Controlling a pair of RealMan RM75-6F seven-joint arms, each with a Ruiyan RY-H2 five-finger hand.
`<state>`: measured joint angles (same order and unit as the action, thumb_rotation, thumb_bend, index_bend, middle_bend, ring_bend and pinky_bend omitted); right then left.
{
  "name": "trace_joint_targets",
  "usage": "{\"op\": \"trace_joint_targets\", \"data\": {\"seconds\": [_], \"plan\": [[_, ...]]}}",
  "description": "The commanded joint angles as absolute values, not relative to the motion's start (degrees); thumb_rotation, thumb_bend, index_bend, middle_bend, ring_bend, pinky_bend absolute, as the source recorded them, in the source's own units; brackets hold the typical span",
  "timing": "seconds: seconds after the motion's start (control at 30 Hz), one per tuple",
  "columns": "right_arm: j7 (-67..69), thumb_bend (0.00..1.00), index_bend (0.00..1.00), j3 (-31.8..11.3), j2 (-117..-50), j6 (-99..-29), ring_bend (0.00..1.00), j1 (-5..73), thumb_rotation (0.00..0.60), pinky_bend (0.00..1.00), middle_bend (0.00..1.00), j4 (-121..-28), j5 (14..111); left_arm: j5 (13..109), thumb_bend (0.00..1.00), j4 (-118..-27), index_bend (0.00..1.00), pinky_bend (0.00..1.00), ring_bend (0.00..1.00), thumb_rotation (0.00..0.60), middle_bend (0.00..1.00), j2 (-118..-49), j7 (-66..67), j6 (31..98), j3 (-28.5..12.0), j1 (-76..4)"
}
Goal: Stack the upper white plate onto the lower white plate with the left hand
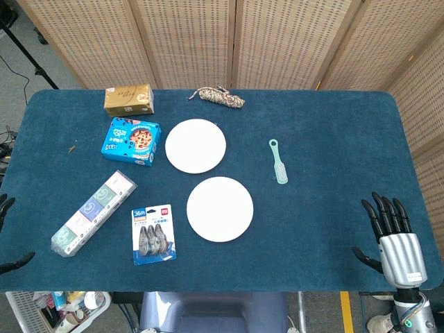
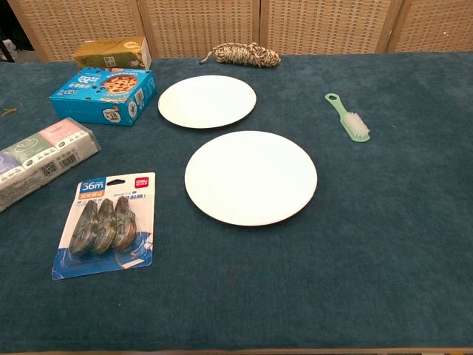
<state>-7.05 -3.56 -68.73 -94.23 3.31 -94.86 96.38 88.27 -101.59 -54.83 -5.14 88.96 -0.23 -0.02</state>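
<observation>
Two round white plates lie flat on the blue table, a small gap between them. The upper plate (image 1: 195, 146) (image 2: 207, 101) is the farther one; the lower plate (image 1: 220, 209) (image 2: 250, 177) lies nearer and slightly right. Only dark fingertips of my left hand (image 1: 7, 232) show at the far left edge of the head view, well away from both plates and holding nothing. My right hand (image 1: 392, 236) hovers above the table's near right corner, fingers spread, empty. The chest view shows neither hand.
Left of the upper plate sit a blue cookie box (image 1: 132, 140) and a tan box (image 1: 128, 99). A long wrapped pack (image 1: 94, 214) and a correction tape card (image 1: 153, 234) lie near left. A rope bundle (image 1: 220, 96) is behind, a green brush (image 1: 278, 161) to the right.
</observation>
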Motion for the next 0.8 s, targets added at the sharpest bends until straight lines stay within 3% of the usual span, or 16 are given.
{"op": "trace_joint_targets", "data": {"seconds": [0.03,0.33,0.47,0.8], "plan": [[-6.8,0.00,0.00,-3.5,-68.6,-94.1,0.00,3.3,0.600,0.00,0.00,-95.0,96.3,88.1,0.05,-101.6,0.00,0.00,0.00,0.600,0.00,-54.9,-5.3,88.8,-0.3,-0.1],[-5.8,0.00,0.00,-3.5,-68.2,-93.8,0.00,3.2,0.600,0.00,0.00,-95.6,95.8,87.9,0.05,-99.9,0.00,0.00,0.00,0.600,0.00,-56.3,-4.5,86.2,-0.6,-1.7],[-5.8,0.00,0.00,-3.4,-68.1,-93.5,0.00,3.3,0.600,0.00,0.00,-95.5,95.7,88.1,0.05,-97.0,0.00,0.00,0.00,0.600,0.00,-59.0,-4.1,83.3,-2.5,-5.2],[-5.1,0.00,0.00,-3.8,-67.9,-91.3,0.00,4.1,0.600,0.00,0.00,-96.1,93.8,87.6,0.05,-89.5,0.00,0.00,0.00,0.600,0.00,-68.7,-1.9,66.8,-9.6,-22.3]]}}
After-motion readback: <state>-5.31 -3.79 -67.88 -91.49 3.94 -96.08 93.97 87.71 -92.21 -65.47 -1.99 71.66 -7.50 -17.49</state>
